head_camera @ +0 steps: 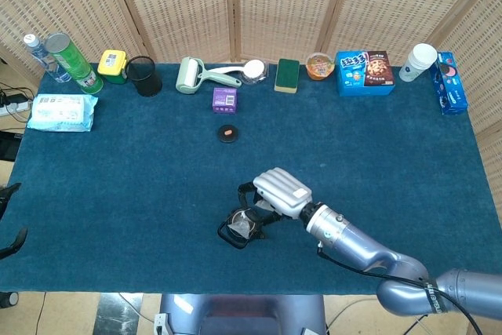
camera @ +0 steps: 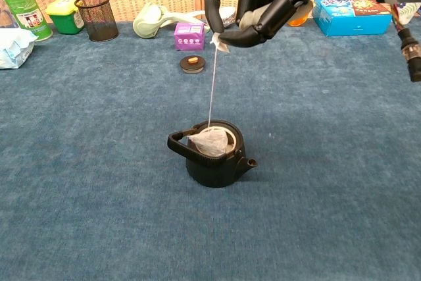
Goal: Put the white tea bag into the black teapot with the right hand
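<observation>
The black teapot (camera: 212,160) stands lidless on the blue cloth near the front middle; the head view shows the teapot (head_camera: 239,228) partly under my hand. The white tea bag (camera: 208,143) hangs by its string in the pot's mouth, its lower part inside the rim. My right hand (camera: 253,1) hovers above the pot and pinches the tag at the string's top. From the head camera, the right hand (head_camera: 281,191) sits just right of and over the pot. The left hand shows only its fingertips, at the left edge of the head view.
The teapot's small lid (camera: 193,63) lies behind the pot, by a purple box (camera: 189,35). Along the back edge stand a black mesh cup (camera: 97,17), a lint roller (head_camera: 189,75), a green sponge (head_camera: 287,74), a blue snack box (head_camera: 364,73) and a paper cup (head_camera: 418,61).
</observation>
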`<state>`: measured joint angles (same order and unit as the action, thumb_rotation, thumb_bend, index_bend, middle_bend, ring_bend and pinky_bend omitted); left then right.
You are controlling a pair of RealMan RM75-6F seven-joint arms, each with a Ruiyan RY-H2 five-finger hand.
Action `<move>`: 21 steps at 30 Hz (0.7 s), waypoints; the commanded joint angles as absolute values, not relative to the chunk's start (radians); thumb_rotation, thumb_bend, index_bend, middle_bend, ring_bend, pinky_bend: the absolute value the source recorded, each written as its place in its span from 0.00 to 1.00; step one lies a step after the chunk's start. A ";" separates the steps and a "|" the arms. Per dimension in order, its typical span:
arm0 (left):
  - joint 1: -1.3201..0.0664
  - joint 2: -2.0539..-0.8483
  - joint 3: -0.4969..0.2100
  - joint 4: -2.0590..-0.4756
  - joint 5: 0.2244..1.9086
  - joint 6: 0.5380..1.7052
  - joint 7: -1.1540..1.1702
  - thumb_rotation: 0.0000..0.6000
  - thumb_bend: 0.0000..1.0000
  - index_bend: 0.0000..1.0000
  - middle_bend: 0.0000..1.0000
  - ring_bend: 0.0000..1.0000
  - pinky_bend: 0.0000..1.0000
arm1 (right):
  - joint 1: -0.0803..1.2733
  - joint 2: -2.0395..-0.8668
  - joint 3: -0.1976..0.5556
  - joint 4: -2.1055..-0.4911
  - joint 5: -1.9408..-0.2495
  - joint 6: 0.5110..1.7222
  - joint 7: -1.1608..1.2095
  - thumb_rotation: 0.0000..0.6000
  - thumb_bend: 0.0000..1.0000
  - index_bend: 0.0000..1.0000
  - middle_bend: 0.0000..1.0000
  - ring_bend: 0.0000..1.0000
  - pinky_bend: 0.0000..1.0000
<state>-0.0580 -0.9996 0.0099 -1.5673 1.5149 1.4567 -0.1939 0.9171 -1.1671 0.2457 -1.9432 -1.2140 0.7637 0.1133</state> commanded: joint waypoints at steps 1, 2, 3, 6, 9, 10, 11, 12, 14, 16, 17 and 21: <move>-0.058 -1.000 0.010 -1.565 1.514 1.456 -0.195 1.00 0.45 0.03 0.14 0.00 0.12 | 0.920 -1.175 0.245 -1.936 -1.211 0.762 0.113 1.00 0.52 0.66 1.00 1.00 1.00; -0.058 -1.000 0.010 -1.563 1.514 1.455 -0.196 1.00 0.45 0.03 0.14 0.00 0.12 | 0.922 -1.177 0.245 -1.934 -1.210 0.761 0.112 1.00 0.52 0.66 1.00 1.00 1.00; -0.058 -1.001 0.010 -1.563 1.514 1.454 -0.197 1.00 0.45 0.03 0.14 0.00 0.12 | 0.923 -1.179 0.245 -1.932 -1.209 0.760 0.110 1.00 0.52 0.66 1.00 1.00 1.00; -0.058 -1.002 0.009 -1.559 1.513 1.452 -0.199 1.00 0.45 0.03 0.14 0.00 0.12 | 0.927 -1.183 0.245 -1.925 -1.200 0.755 0.107 1.00 0.52 0.66 1.00 1.00 1.00; -0.058 -1.003 0.009 -1.556 1.511 1.451 -0.202 1.00 0.45 0.03 0.14 0.00 0.12 | 0.930 -1.187 0.245 -1.917 -1.189 0.752 0.105 1.00 0.52 0.66 1.00 1.00 1.00; -0.058 -1.003 0.009 -1.555 1.511 1.449 -0.203 1.00 0.45 0.03 0.14 0.00 0.12 | 0.930 -1.188 0.244 -1.914 -1.186 0.751 0.104 1.00 0.52 0.66 1.00 1.00 1.00; -0.059 -1.003 0.009 -1.554 1.511 1.448 -0.203 1.00 0.45 0.03 0.14 0.00 0.12 | 0.931 -1.190 0.244 -1.911 -1.184 0.751 0.102 1.00 0.52 0.66 1.00 1.00 1.00; -0.059 -1.004 0.009 -1.553 1.511 1.448 -0.204 1.00 0.45 0.03 0.14 0.00 0.12 | 0.931 -1.191 0.243 -1.909 -1.182 0.750 0.102 1.00 0.52 0.66 1.00 1.00 1.00; -0.059 -1.004 0.009 -1.552 1.511 1.447 -0.206 1.00 0.45 0.03 0.14 0.00 0.12 | 0.934 -1.197 0.242 -1.899 -1.173 0.746 0.101 1.00 0.52 0.66 1.00 1.00 1.00; -0.059 -1.005 0.009 -1.550 1.511 1.446 -0.206 1.00 0.45 0.03 0.14 0.00 0.12 | 0.937 -1.200 0.241 -1.891 -1.167 0.741 0.099 1.00 0.52 0.66 1.00 1.00 1.00; -0.059 -1.005 0.009 -1.550 1.511 1.446 -0.206 1.00 0.45 0.03 0.14 0.00 0.12 | 0.939 -1.203 0.239 -1.886 -1.163 0.738 0.097 1.00 0.52 0.66 1.00 1.00 1.00; -0.059 -1.005 0.009 -1.549 1.509 1.444 -0.206 1.00 0.45 0.03 0.14 0.00 0.12 | 0.945 -1.214 0.234 -1.865 -1.149 0.724 0.095 1.00 0.52 0.66 1.00 1.00 1.00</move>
